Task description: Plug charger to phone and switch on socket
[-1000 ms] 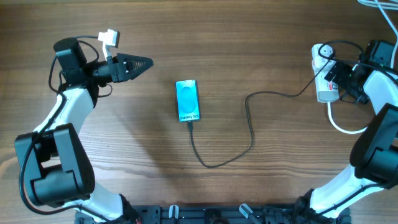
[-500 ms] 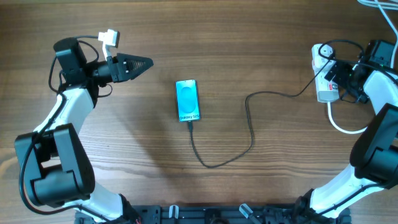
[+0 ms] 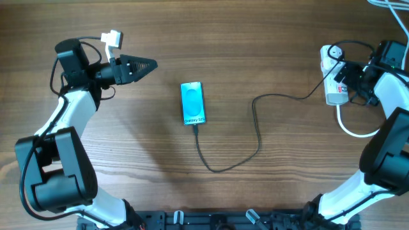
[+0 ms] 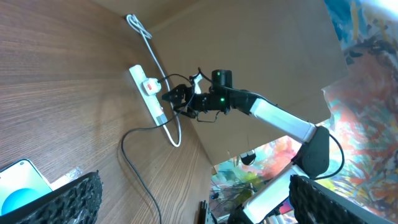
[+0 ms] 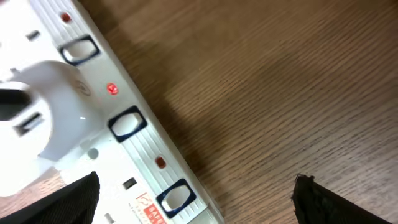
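Note:
The phone (image 3: 193, 103) lies flat mid-table, teal screen up; its corner shows in the left wrist view (image 4: 17, 186). The thin black charger cable (image 3: 257, 131) loops from the phone's near end, where its tip meets the edge, to the white socket (image 3: 331, 97) at the far right. My right gripper (image 3: 347, 80) is open and hovers right beside and over the socket. The right wrist view shows the socket (image 5: 134, 146) with rocker switches and a lit red lamp (image 5: 112, 89) between my fingers (image 5: 199, 211). My left gripper (image 3: 144, 64) is open and empty, left of the phone.
A white plug (image 5: 37, 118) sits in the socket. A thick white cord (image 3: 350, 131) curves from the socket's near end towards the right arm. More white cable (image 3: 391, 11) lies at the back right corner. The left wrist view shows the right arm (image 4: 273, 115) at the socket (image 4: 148, 93).

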Robot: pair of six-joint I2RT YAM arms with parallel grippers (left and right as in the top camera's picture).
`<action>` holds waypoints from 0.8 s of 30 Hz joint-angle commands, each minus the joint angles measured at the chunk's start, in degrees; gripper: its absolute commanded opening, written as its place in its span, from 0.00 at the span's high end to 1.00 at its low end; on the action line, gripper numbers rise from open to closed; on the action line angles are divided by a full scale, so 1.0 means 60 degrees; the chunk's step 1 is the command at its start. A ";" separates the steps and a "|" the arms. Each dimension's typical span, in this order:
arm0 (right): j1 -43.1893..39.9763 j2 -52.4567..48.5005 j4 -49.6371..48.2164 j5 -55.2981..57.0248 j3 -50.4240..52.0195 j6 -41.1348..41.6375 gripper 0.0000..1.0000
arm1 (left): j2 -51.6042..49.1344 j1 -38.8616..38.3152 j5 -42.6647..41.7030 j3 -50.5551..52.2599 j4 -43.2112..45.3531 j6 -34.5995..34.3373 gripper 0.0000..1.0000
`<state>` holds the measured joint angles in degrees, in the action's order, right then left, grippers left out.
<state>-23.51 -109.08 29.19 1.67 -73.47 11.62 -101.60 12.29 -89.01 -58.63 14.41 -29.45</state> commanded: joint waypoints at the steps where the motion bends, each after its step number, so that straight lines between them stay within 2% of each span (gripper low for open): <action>1: 0.0033 0.1355 -0.0036 -0.0113 0.0055 -0.0175 0.00 | -0.0033 0.0044 0.0022 -0.0015 0.0029 0.0084 0.00; 6: 0.0033 0.3082 -0.0036 -0.0113 0.0055 -0.0175 0.00 | -0.0033 0.0044 0.0022 -0.0015 0.0029 0.0084 0.00; 20: 0.0062 0.5770 0.0091 -0.0113 0.0131 -0.0171 0.00 | -0.0033 0.0044 0.0022 -0.0015 0.0029 0.0084 0.00; 24: 0.0634 0.6375 0.0157 -0.0113 0.0135 -0.0175 0.00 | -0.0033 0.0044 0.0022 -0.0015 0.0029 0.0080 0.00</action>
<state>-22.41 -73.91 29.76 1.50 -73.21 11.60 -101.60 12.29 -89.01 -58.63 14.41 -29.45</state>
